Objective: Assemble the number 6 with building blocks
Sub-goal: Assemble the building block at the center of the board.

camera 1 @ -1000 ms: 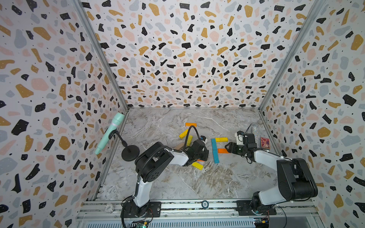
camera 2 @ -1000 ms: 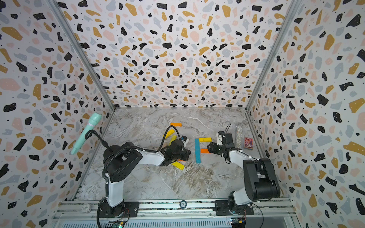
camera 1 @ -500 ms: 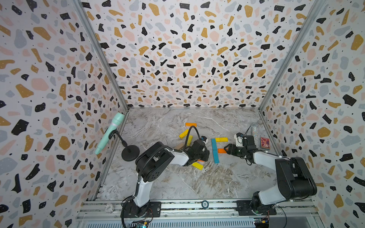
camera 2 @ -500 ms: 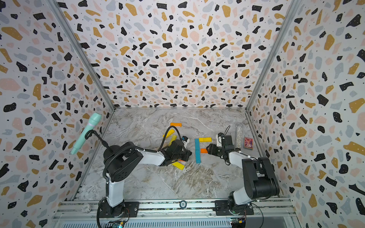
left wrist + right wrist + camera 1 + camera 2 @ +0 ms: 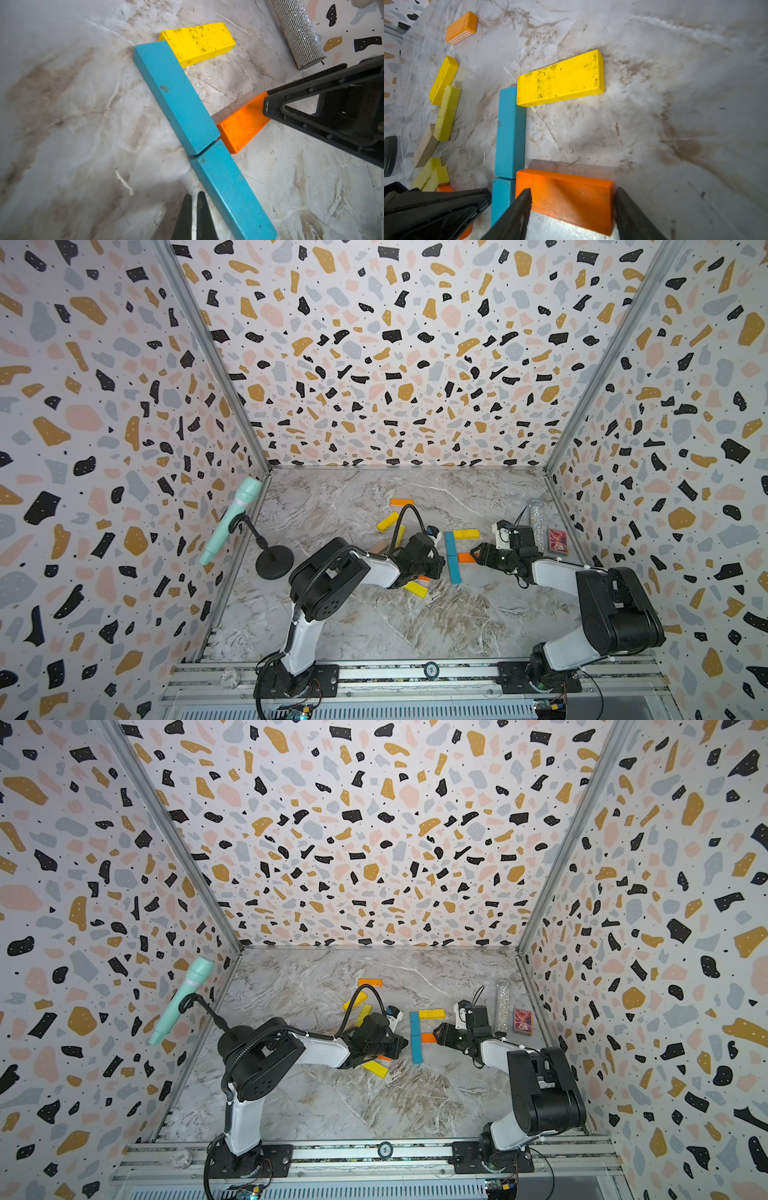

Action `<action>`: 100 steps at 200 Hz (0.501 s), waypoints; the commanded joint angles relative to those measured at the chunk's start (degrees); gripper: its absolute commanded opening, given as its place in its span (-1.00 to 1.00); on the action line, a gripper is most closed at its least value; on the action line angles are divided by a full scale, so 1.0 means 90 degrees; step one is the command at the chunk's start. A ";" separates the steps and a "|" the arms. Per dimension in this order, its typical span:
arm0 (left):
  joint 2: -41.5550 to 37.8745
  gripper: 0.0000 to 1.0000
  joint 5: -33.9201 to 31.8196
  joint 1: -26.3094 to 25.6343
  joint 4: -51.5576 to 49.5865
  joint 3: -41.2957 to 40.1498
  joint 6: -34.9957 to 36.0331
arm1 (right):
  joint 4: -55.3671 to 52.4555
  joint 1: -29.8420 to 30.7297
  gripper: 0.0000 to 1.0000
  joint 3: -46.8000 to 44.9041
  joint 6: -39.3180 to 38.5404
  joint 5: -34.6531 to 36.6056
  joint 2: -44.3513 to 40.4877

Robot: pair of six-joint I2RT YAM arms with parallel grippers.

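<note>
Two teal building blocks (image 5: 452, 558) lie end to end as a column, seen as the far one (image 5: 174, 93) and the near one (image 5: 230, 193). A yellow block (image 5: 560, 78) juts right from the column's far end. An orange block (image 5: 566, 197) juts right from its middle, touching the teal. My right gripper (image 5: 573, 190) stands open over the orange block, one finger at its outer end. My left gripper (image 5: 194, 199) is shut and empty, its tips beside the near teal block.
Loose blocks lie left of the column: an orange one (image 5: 401, 502), yellow ones (image 5: 387, 521) (image 5: 415, 589) and a beige one (image 5: 379, 547). A glittery tube (image 5: 536, 522) and a red card box (image 5: 557, 541) sit by the right wall. A mint microphone (image 5: 230, 520) stands at the left.
My right gripper has edged very slightly left at the orange block. The left arm and the other blocks have not moved.
</note>
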 commanded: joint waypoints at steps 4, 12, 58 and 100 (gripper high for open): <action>0.0189 -1.00 0.0092 -0.0036 0.0059 0.0202 0.0047 | -0.0028 -0.0014 0.30 -0.0034 0.0058 -0.0041 0.0024; 0.0193 -1.00 0.0092 -0.0035 0.0059 0.0208 0.0045 | -0.0028 -0.0016 0.30 -0.0045 0.0058 -0.0038 0.0013; 0.0281 -1.00 0.0102 -0.0042 0.0059 0.0227 0.0057 | 0.0063 -0.0014 0.30 -0.0153 0.0113 -0.0046 0.0010; 0.0317 -1.00 0.0063 -0.0042 0.0020 0.0231 0.0068 | 0.0115 -0.0004 0.30 -0.0155 0.0123 -0.0087 0.0036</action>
